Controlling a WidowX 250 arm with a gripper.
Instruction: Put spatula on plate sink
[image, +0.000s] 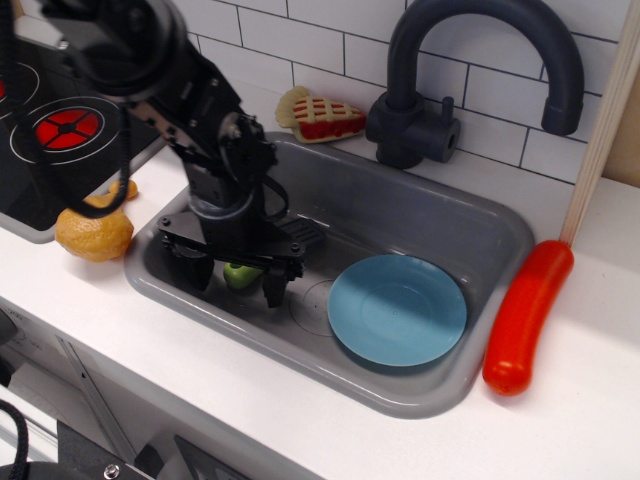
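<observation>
Gripper (236, 282) low in the sink (420, 215), jaws wide astride the spatula (240, 274) handle; plate (397, 309) just beside, toward the bench's right edge

Black jointed arm (170, 70), glossy housings, looped black cable, dark two-fingered tool (235, 285).
</observation>
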